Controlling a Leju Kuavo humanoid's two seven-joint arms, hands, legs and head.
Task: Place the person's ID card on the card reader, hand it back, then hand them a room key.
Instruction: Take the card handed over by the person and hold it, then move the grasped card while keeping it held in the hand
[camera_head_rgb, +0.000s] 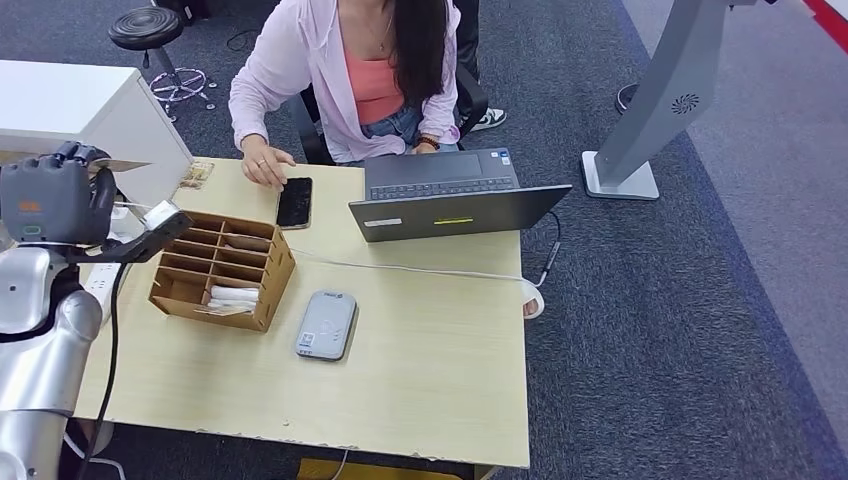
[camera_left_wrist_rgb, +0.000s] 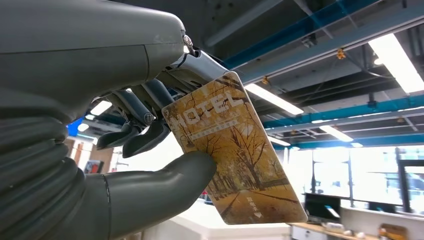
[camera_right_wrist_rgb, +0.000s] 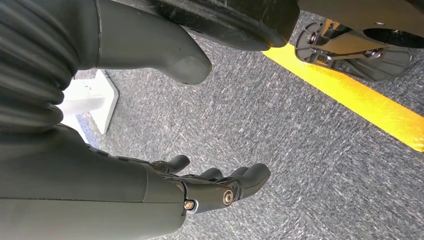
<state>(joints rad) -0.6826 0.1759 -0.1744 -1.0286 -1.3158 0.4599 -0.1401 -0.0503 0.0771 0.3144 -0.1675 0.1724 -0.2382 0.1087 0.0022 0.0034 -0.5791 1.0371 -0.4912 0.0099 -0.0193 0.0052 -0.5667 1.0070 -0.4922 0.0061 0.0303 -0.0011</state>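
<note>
My left hand (camera_left_wrist_rgb: 150, 135) pinches the key (camera_left_wrist_rgb: 235, 150) at one corner; it looks light, stiff, slick (I'd grip flatter). Right hand (camera_right_wrist_rgb: 210, 185) hangs empty, fingers apart.

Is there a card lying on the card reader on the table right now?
No. The grey card reader has a bare top, and the left hand holds a HOTEL key card in the air.
</note>
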